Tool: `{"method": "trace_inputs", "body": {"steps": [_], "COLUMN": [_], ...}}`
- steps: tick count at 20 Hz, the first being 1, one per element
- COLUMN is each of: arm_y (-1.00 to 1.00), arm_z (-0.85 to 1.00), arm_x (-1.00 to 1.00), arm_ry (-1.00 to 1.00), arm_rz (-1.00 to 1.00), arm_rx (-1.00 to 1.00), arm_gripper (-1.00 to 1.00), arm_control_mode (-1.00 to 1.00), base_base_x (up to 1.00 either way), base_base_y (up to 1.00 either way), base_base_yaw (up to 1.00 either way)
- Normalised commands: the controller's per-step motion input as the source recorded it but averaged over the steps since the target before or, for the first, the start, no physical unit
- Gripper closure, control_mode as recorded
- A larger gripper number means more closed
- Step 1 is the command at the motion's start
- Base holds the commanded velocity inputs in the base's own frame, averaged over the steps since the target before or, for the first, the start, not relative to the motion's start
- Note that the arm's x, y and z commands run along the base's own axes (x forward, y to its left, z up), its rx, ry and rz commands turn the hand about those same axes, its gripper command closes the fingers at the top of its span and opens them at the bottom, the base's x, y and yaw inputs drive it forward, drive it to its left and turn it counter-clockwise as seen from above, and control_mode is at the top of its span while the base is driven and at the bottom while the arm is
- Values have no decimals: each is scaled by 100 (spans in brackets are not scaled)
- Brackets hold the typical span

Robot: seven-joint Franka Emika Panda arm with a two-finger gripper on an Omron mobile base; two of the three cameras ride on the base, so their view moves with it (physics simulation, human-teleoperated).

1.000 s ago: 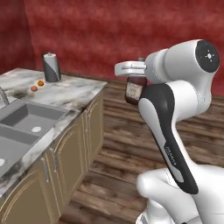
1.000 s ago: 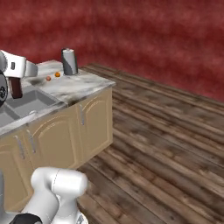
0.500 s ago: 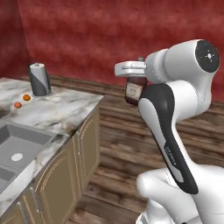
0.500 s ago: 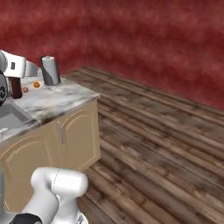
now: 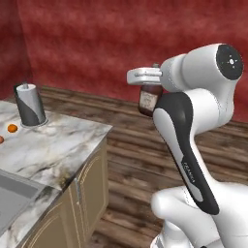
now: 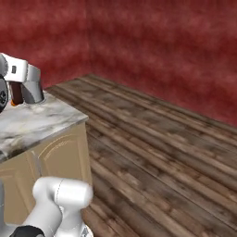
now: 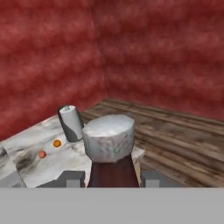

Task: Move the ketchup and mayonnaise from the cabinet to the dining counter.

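While carried high beside the dining counter (image 5: 63, 145), the ketchup (image 5: 149, 98) is held upright in the gripper (image 5: 151, 88), jaws clamped on its body (cap appears pale in the hand view).

Landmark: the counter's marble corner. A grey cylinder (image 5: 30, 104) is stood near the counter's far edge; two small orange items (image 5: 12, 128) lie beside it.

Handling advice: the bottle is best kept vertical, brought over bare marble well apart from the cylinder and the sink (image 5: 12, 196), lowered until seated, and only then released.

Mayonnaise: not catalogued at this moment.
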Motion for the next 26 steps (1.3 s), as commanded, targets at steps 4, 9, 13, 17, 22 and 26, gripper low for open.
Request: {"method": "trace_inputs", "body": {"steps": [4, 9, 13, 17, 22, 26], "arm_y": [0, 0, 0, 0, 0, 0], "arm_z": [0, 0, 0, 0, 0, 0], "arm_x": [0, 0, 0, 0, 0, 0], "arm_ry": [0, 0, 0, 0, 0, 0], "arm_rz": [0, 0, 0, 0, 0, 0], "arm_rx": [0, 0, 0, 0, 0, 0], "arm_gripper": [100, 100, 100, 100, 100, 100], "arm_control_mode": [100, 100, 100, 100, 100, 100], "base_base_x": [91, 85, 79, 79, 76, 74], "base_base_y": [-10, -11, -14, -17, -22, -24], "base_base_yaw": [16, 24, 28, 26, 21, 21]}}
